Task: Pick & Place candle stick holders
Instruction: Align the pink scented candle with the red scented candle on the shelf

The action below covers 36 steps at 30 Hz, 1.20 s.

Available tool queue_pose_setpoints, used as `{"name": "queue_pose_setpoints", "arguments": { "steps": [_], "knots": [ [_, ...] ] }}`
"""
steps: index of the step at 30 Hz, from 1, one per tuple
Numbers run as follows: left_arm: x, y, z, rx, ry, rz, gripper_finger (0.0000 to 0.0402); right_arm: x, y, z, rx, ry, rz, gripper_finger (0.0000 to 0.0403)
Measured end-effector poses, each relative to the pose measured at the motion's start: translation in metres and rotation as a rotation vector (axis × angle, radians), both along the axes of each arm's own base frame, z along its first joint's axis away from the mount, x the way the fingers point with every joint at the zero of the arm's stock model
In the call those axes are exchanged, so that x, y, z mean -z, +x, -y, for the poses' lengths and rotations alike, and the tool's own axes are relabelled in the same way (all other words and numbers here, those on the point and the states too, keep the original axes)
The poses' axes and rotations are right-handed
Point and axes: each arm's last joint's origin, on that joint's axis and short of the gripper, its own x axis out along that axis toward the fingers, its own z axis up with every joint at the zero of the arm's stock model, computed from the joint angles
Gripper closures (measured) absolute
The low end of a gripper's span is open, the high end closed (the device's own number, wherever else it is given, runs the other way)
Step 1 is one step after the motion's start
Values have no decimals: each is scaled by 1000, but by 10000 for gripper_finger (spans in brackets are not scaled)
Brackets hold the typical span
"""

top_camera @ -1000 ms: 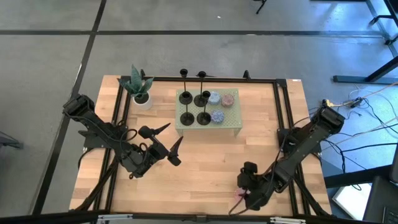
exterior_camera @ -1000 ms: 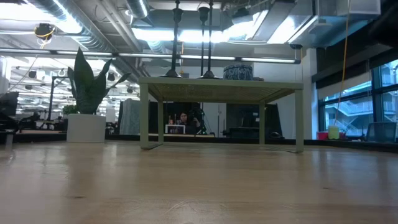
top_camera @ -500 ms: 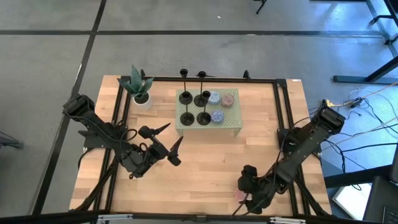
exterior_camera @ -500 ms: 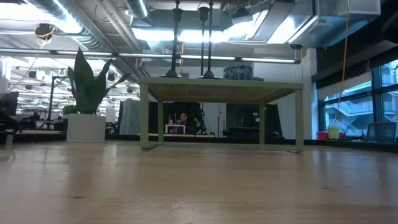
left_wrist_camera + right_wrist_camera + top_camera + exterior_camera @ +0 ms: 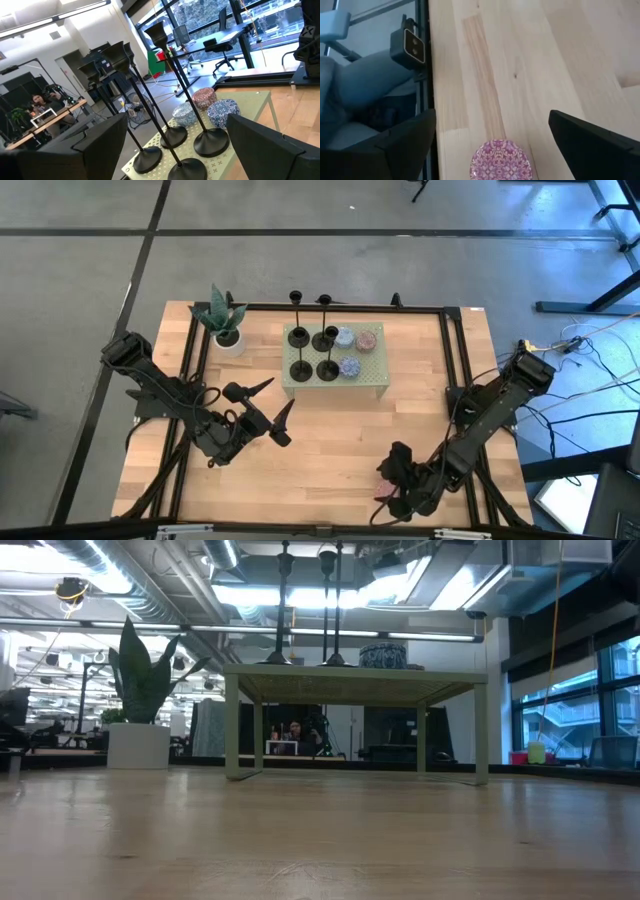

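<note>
The four candle stick holders (image 5: 312, 352) stand upright on the green stand (image 5: 372, 377) near the table's (image 5: 330, 440) far edge. The left hand (image 5: 265, 408), wide open and empty, faces them and is nearer. The right hand (image 5: 392, 498), open and empty, hangs over a pink puck (image 5: 503, 160) at the near edge.

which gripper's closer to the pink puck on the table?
Right. The right gripper hangs open right by the pink puck at the table's near edge; the left gripper is open, well off to the left.

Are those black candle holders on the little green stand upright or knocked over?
Upright: all four candle holders stand on their round bases on the green stand, stems vertical.
</note>
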Motion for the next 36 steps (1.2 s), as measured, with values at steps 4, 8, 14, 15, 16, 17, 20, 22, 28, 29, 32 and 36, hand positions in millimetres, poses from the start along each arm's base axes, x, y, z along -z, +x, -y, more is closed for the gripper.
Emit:
{"name": "queue_pose_setpoints", "arguments": {
  "steps": [4,8,14,15,16,17,20,22,28,29,32,36],
  "knots": [
    [0,0,0,0,0,0,64,1,-1,1,34,14,-15,12],
    [0,0,0,0,0,0,64,1,1,3,43,8,-9,12],
    [0,0,0,0,0,0,64,0,7,5,5,81,-55,12],
    [0,0,0,0,0,0,64,1,6,5,-40,80,-85,12],
    [0,0,0,0,0,0,64,2,5,4,-88,73,-110,12],
    [0,0,0,0,0,0,64,3,4,4,-138,63,-127,12],
    [0,0,0,0,0,0,64,7,0,-2,-257,27,-138,12],
    [0,0,0,0,0,0,64,13,-1,-5,-326,-25,-138,12],
    [0,0,0,0,0,0,64,36,1,-10,-401,-124,-178,12],
    [0,0,0,0,0,0,64,39,1,-10,-402,-136,-188,12],
    [0,0,0,0,0,0,64,46,2,-11,-417,-164,-210,12],
    [0,0,0,0,0,0,64,53,0,-9,-411,-196,-253,12]
  ]
}}
